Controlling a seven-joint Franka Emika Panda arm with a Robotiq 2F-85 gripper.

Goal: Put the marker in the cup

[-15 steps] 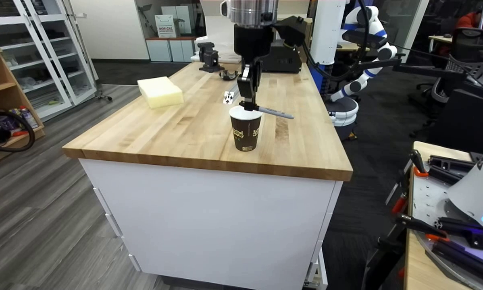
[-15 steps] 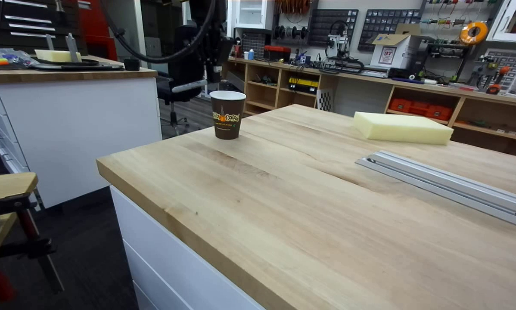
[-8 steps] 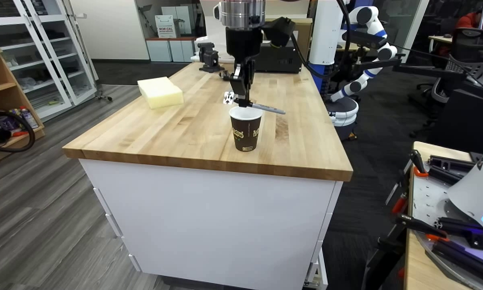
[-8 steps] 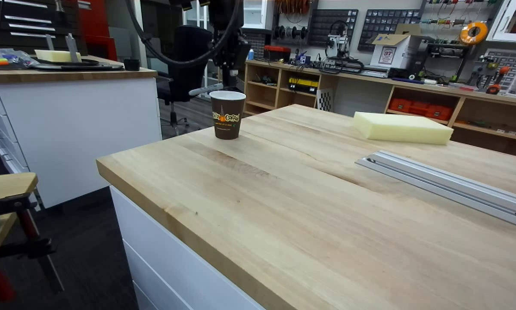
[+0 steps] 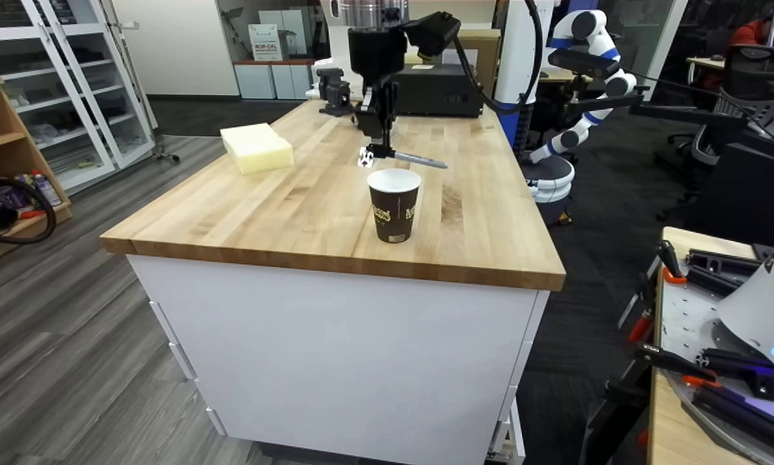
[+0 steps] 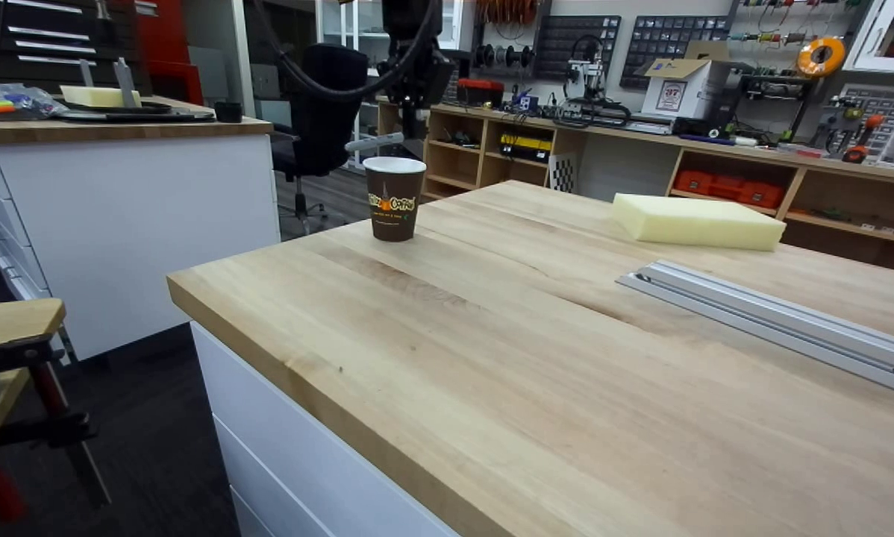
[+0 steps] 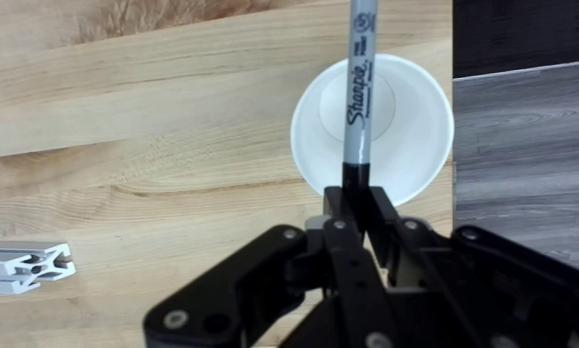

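The marker is a grey Sharpie with a black cap end (image 7: 360, 96). My gripper (image 7: 360, 193) is shut on its black end, and the marker sticks out from the fingertips. In the wrist view it lies across the white inside of the cup (image 7: 410, 130). In both exterior views the marker (image 5: 419, 159) (image 6: 376, 142) is nearly level, above the cup's rim height. The dark brown cup (image 5: 393, 216) (image 6: 395, 201) stands upright near the table's end. My gripper (image 5: 380, 152) (image 6: 415, 133) is beyond the cup and higher than its rim, not touching it.
A pale yellow foam block (image 5: 256, 150) (image 6: 697, 222) lies on the wooden table (image 5: 296, 219). A silver aluminium profile (image 6: 775, 321) (image 7: 23, 268) lies behind the cup. A black vise-like stand (image 5: 335, 93) and a dark box (image 5: 435, 90) are at the far end. The table edge is close to the cup.
My gripper has moved with the marker, leftward in an exterior view and rightward in an exterior view, dipping and then rising. It now shows apart from the cup's rim. The cup has not moved.
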